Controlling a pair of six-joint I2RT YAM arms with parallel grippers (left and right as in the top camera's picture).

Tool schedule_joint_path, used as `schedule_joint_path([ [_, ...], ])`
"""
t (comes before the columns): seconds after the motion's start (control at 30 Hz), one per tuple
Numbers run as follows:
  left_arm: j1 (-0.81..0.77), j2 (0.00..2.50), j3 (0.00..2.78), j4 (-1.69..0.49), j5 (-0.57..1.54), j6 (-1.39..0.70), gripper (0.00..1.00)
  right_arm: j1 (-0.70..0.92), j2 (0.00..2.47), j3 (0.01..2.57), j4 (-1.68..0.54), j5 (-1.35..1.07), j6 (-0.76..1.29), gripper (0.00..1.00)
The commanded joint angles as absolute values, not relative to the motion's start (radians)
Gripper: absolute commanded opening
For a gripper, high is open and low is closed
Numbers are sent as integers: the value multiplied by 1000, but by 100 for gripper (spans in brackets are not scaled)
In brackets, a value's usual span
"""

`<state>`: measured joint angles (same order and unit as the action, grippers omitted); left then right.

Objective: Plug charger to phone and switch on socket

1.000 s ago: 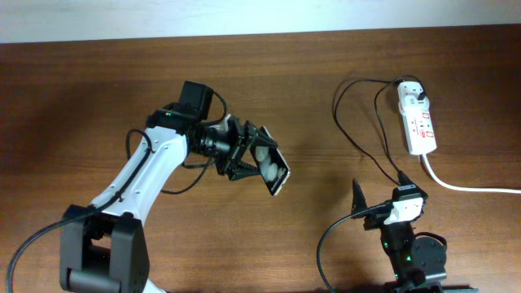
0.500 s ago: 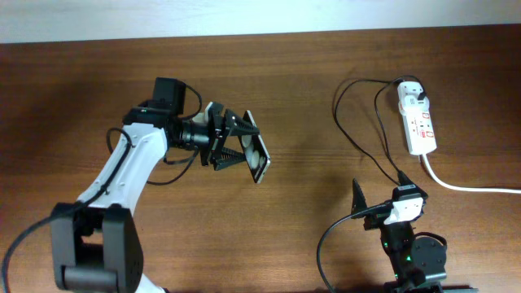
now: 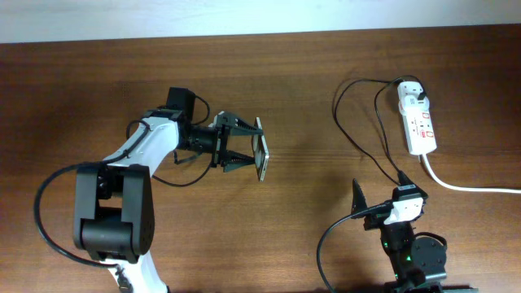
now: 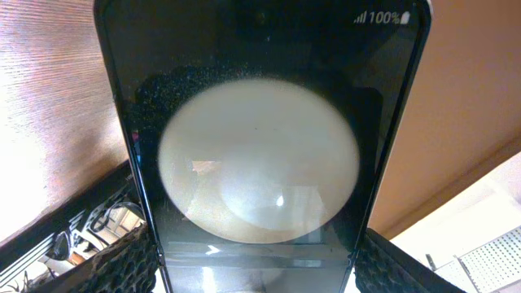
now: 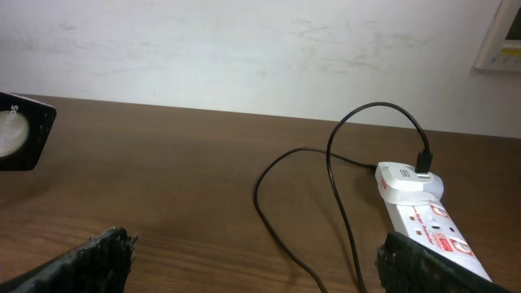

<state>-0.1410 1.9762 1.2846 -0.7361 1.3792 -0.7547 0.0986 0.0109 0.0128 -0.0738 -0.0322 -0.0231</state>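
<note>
My left gripper [image 3: 244, 152] is shut on the black phone [image 3: 261, 157] and holds it on edge above the table, left of centre. In the left wrist view the phone [image 4: 260, 146] fills the frame, a white round patch on its face, with a finger [image 4: 114, 260] pressing on each side. The white socket [image 3: 417, 118] lies at the far right with the charger's adapter [image 3: 413, 92] plugged in. The black charger cable [image 3: 358, 138] loops down to my open right gripper [image 3: 380, 191] and runs beneath it. The plug tip is hidden.
A thick white cord [image 3: 464, 185] runs from the socket to the right edge. In the right wrist view the socket [image 5: 431, 220] is ahead on the right and the phone [image 5: 20, 130] shows at the left edge. A pale wall borders the table's far side.
My left arm has swung the phone up and to the left and turned it from tilted to standing on edge. The right arm, cable and socket have not moved.
</note>
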Motion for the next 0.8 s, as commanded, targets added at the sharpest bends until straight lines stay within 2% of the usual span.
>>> schedule_joint_path([
  [0.0, -141, 1975, 1287, -733, 1409, -734, 68, 91, 3, 6, -75, -41, -19, 99],
  [0.3, -141, 1975, 1287, -738, 1452, -702, 68, 91, 3, 6, -73, -79, 1, 99],
  [0.33, -141, 1975, 1287, -738, 1452, -702, 68, 91, 3, 6, -70, -110, 92, 99],
  [0.43, -141, 1975, 1287, -738, 1452, -702, 68, 91, 3, 6, -51, -354, 632, 99],
  [0.53, -141, 1975, 1287, -738, 1451, -702, 68, 91, 3, 6, -47, -672, 826, 99],
  [0.63, -141, 1975, 1287, -738, 1451, -702, 68, 91, 3, 6, -48, -934, 1155, 99],
  [0.73, -141, 1975, 1287, -738, 1451, -702, 67, 91, 3, 6, -40, -910, 1167, 99],
  [0.77, -141, 1975, 1287, -738, 1447, -702, 67, 91, 3, 6, -41, -919, 1039, 99],
])
